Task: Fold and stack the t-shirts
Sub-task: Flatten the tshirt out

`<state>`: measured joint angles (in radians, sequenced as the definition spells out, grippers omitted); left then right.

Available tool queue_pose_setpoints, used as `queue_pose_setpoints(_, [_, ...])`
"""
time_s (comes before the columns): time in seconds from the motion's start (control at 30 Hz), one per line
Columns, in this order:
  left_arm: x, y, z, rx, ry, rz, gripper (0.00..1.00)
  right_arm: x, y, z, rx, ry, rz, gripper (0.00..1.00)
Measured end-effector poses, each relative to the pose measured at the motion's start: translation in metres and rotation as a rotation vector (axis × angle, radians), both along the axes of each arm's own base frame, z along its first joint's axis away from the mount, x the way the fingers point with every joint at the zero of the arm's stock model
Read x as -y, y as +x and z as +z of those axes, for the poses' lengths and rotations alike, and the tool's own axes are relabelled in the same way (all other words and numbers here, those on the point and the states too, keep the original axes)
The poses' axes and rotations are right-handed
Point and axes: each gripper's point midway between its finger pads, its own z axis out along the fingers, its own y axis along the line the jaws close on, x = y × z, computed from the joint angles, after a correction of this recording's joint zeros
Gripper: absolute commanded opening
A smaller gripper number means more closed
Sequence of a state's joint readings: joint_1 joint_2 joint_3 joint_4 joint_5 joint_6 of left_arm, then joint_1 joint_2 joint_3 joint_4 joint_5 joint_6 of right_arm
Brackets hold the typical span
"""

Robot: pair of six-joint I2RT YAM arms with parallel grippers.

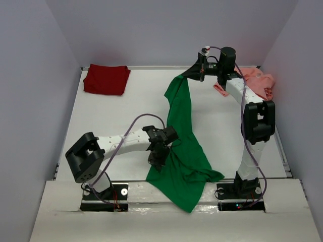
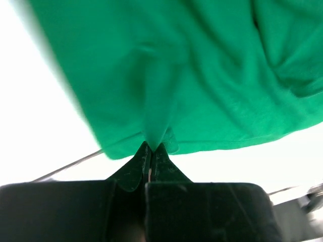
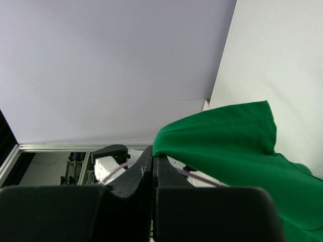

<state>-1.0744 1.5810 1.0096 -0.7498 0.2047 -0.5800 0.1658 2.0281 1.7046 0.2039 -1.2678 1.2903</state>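
The bright green t-shirt (image 1: 184, 136) runs in a long twisted band from the back middle of the table to the front edge, where its end hangs over. My right gripper (image 1: 198, 74) holds its far end lifted, shut on a corner of the cloth (image 3: 222, 136), with its tips at the hem (image 3: 153, 151). My left gripper (image 1: 164, 151) is shut on a pinched fold at the shirt's left edge (image 2: 151, 145). The dark red t-shirt (image 1: 106, 79) lies folded at the back left. The salmon pink t-shirt (image 1: 260, 83) lies crumpled at the back right, partly behind my right arm.
Pale walls (image 1: 166, 30) close in the white table (image 1: 116, 111) at the back and both sides. A raised rim (image 1: 283, 151) runs along its right edge. Both arm bases (image 1: 237, 191) stand at the front edge.
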Motion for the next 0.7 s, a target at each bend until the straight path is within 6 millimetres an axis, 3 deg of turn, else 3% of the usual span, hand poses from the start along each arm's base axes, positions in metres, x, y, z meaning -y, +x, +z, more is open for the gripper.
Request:
queue_pose_setpoints(0.13, [-0.021,0.042,0.032,0.077,-0.030,0.169,0.00,0.022,0.012,0.000,0.005,-0.001,-0.051,0.00])
queue_pose_setpoints(0.23, [-0.049,0.085,0.062,0.159,-0.064,0.351,0.00,0.037,0.020,0.000,0.013,-0.001,-0.082,0.00])
queue_pose_setpoints(0.3, [-0.079,0.119,0.079,0.249,-0.052,0.496,0.00,0.047,0.025,-0.001,0.016,-0.002,-0.104,0.00])
queue_pose_setpoints(0.33, [-0.086,0.125,0.083,0.267,-0.049,0.526,0.00,0.050,0.027,-0.002,0.015,-0.002,-0.111,0.00])
queue_pose_setpoints(0.47, [-0.117,0.145,0.081,0.305,0.024,0.635,0.00,0.071,0.043,-0.006,0.012,-0.003,-0.157,0.00])
queue_pose_setpoints(0.6, [-0.137,0.160,0.067,0.281,0.090,0.700,0.00,0.096,0.060,-0.012,0.004,-0.002,-0.208,0.00])
queue_pose_setpoints(0.7, [-0.150,0.184,0.062,0.281,0.134,0.738,0.00,0.114,0.069,-0.013,-0.007,0.002,-0.241,0.00])
